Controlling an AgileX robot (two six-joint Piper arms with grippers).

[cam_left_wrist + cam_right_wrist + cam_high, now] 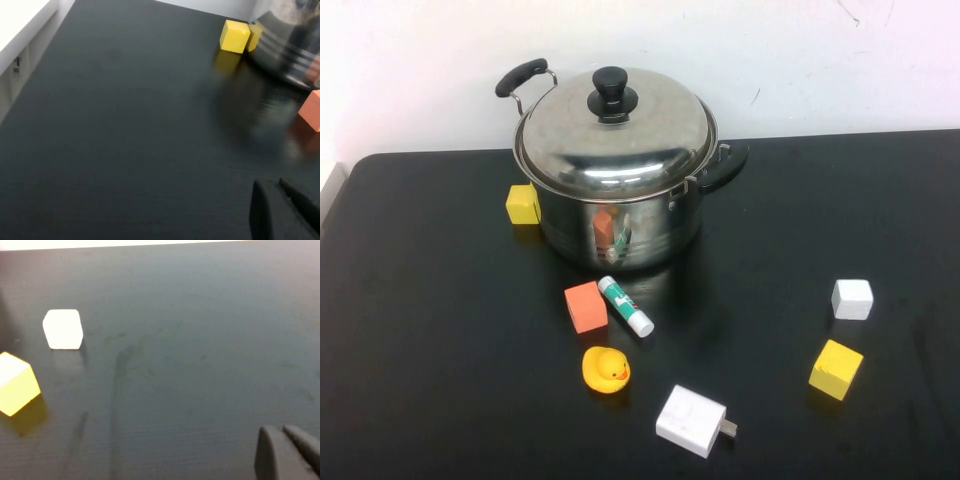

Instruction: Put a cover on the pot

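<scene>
The shiny steel pot (620, 225) with two black side handles stands at the back middle of the black table. The domed steel lid (615, 135) with a black knob (611, 93) sits on the pot's rim. Neither arm shows in the high view. My left gripper (272, 184) is shut and empty, well above bare table to the left of the pot, whose wall (287, 47) shows in the left wrist view. My right gripper (278, 430) is shut and empty over bare table on the right side.
A yellow block (523, 204) sits left of the pot. An orange block (585, 306), a glue stick (625, 305), a rubber duck (606, 369) and a white plug (692, 421) lie in front. A white block (852, 299) and a yellow block (836, 369) lie at the right.
</scene>
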